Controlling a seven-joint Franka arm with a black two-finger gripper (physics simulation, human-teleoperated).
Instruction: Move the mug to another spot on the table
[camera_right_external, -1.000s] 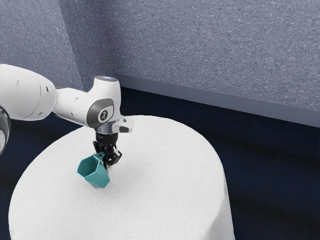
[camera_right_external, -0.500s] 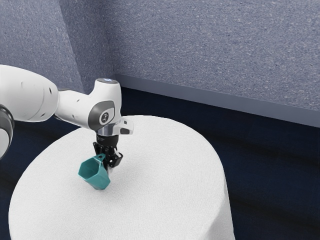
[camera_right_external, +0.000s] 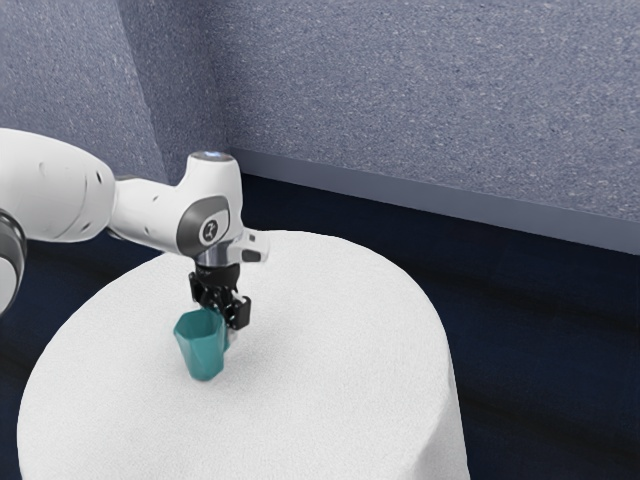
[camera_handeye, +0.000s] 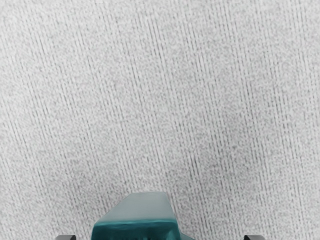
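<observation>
Wall (camera_right_external: 450, 90): grey-blue, speckled, two faces meeting at a corner. Skirting strip (camera_right_external: 480, 205): paler grey. Floor (camera_right_external: 540, 330): dark navy.

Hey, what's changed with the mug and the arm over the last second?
The mug went from tilted, with its mouth toward the exterior view's left, to upright on the table. The tool appears to have let it go: in the wrist view its fingers stand clear of the mug's sides. The arm barely shifted, and the mug is at about the same spot on the table.
</observation>
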